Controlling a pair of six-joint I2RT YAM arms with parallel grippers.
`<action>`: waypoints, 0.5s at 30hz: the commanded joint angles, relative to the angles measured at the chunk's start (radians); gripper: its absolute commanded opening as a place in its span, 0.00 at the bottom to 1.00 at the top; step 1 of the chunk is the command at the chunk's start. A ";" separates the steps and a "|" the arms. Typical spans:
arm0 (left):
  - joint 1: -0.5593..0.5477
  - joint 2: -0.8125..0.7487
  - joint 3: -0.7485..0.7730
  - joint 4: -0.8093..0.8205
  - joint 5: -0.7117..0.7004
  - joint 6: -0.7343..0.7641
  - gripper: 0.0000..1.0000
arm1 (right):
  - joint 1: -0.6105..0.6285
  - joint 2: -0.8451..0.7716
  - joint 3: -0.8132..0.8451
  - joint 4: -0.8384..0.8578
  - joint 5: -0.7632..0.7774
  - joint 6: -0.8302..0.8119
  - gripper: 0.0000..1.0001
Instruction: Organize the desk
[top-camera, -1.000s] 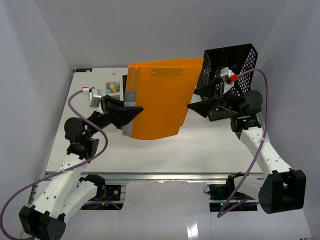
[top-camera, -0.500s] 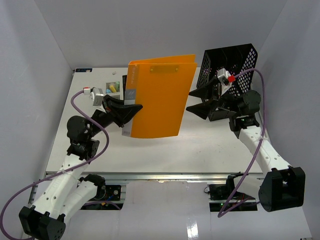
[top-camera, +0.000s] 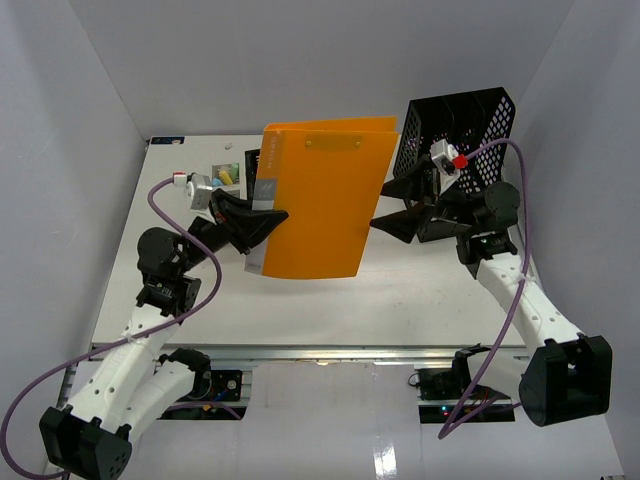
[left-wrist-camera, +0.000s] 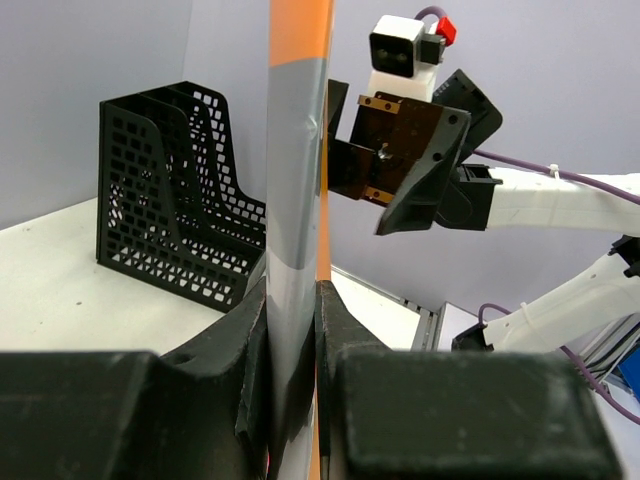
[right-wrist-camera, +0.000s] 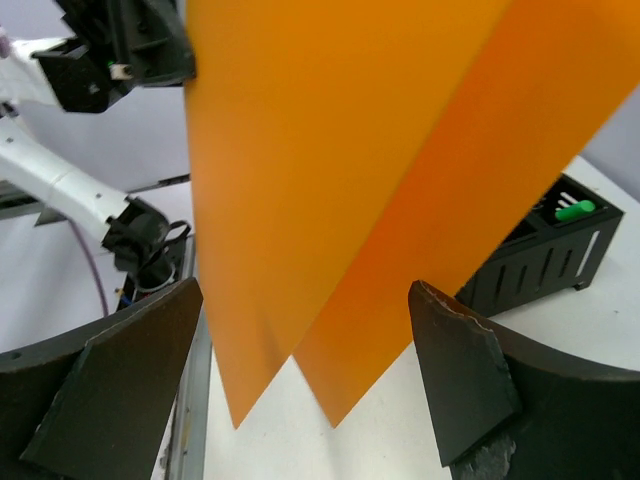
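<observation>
Only left wrist shows jaws clamping binder (left-wrist-camera: 296, 200) (gray spine).

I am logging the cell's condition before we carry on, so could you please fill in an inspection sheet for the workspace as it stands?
Surface: white desk, bare across the front and middle.
Job's things: orange binder held upright over the desk, grey label on its spine.
Clutter: black mesh file rack at the back right; small black organiser with small items at the back left, partly hidden by the binder.
Grippers: left gripper clamped on the binder's spine; right gripper open at the binder's free edge.
Cables: purple cables loop loosely off both arms; no snag seen.
Surroundings: plain white walls; black electronics boxes with wiring by the arm bases.
</observation>
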 joint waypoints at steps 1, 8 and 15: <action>-0.002 -0.039 0.021 0.057 0.000 0.003 0.00 | 0.003 -0.046 0.045 -0.227 0.164 -0.199 0.90; -0.002 -0.042 -0.003 0.109 0.031 -0.028 0.00 | 0.003 -0.040 0.073 -0.315 0.289 -0.281 0.90; -0.002 -0.007 -0.003 0.159 0.127 -0.075 0.00 | 0.003 0.005 0.035 -0.012 0.124 -0.063 0.90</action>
